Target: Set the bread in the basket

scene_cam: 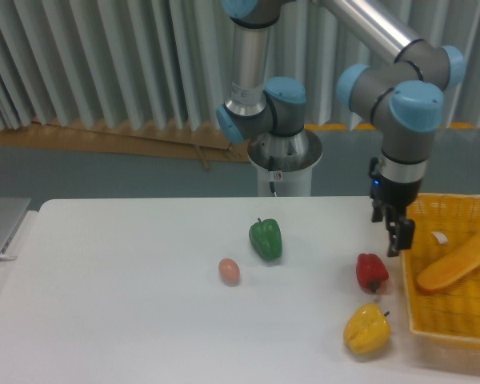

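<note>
Setting: a white table (128,320) in front of a wall of grey vertical slats, with my base pedestal standing behind the table's far edge
Basket: the yellow woven basket (432,320) sits at the right end of the table and runs out of view on the right; a small white tag (440,237) lies on its floor
Bread: the baguette (458,266) lies inside the basket, its long axis running diagonally, the near end low and to the left, the far end rising toward the right edge of view
My gripper: my gripper (395,237) hangs pointing down just outside the basket's left rim, above the red bell pepper (372,271); it holds nothing, and the two fingers look close together, but at this size I cannot tell whether there is a gap between them
Key relation: the bread lies to the right of my gripper and apart from it, with the basket rim between us; nothing of mine touches the loaf
Task state: I judge the placing done, since the loaf rests wholly within the basket
Other items: a yellow bell pepper (366,328) near the basket's front corner, a green bell pepper (266,238) at mid-table, and a brown egg (229,270) to its left
Next move: I judge only a retreat clear of the rim and the red pepper remains
</note>
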You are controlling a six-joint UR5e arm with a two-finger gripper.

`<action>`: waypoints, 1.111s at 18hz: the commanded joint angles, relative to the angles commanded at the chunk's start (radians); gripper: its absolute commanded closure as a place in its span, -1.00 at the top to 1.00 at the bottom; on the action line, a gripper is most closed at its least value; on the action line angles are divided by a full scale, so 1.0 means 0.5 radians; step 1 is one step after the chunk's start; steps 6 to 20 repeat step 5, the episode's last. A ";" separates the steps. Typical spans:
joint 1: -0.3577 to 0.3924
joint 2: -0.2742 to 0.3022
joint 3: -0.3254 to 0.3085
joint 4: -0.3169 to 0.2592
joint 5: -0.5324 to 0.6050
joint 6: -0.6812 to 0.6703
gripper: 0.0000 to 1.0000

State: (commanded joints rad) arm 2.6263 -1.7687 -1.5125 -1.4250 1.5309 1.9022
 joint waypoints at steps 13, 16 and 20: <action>-0.019 0.074 -0.031 -0.049 0.000 -0.028 1.00; -0.019 0.074 -0.031 -0.049 0.000 -0.028 1.00; -0.019 0.074 -0.031 -0.049 0.000 -0.028 1.00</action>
